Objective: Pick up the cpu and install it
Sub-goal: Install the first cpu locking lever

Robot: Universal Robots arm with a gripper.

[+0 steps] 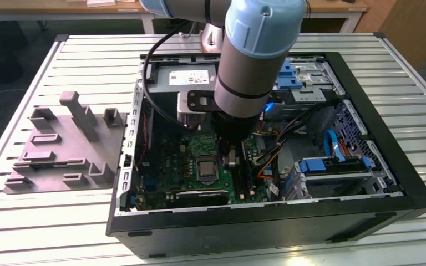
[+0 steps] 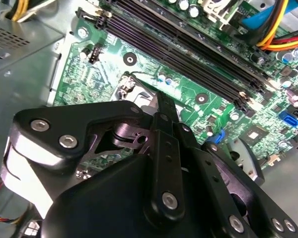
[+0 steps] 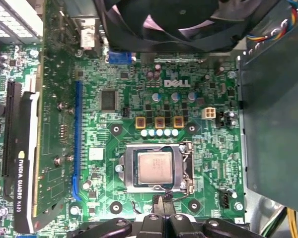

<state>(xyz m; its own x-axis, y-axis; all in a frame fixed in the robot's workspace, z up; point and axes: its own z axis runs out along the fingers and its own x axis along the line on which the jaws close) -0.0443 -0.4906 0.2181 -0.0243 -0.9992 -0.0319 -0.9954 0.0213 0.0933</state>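
Note:
The cpu (image 3: 155, 167) is a flat silvery square lying inside the metal-framed socket (image 3: 186, 168) of the green motherboard (image 3: 208, 148). In the exterior view the cpu (image 1: 207, 168) sits in the middle of the board inside the open computer case (image 1: 390, 166). My gripper (image 3: 162, 202) hovers just beside the socket's edge, apart from the chip. Its fingers are shut together with nothing between them. In the second wrist view the gripper (image 2: 165, 103) points down at the board near the socket corner. The arm (image 1: 254, 61) reaches down into the case from above.
A black fan (image 3: 179, 22) and a grey metal box (image 3: 273, 124) flank the socket. A graphics card (image 3: 20, 153) stands on one side, and memory slots (image 2: 188, 44) run beside the socket. Blue drive brackets (image 1: 331, 163) and cables fill the case's right in the exterior view. A grey fixture (image 1: 61, 147) lies outside on the slatted table.

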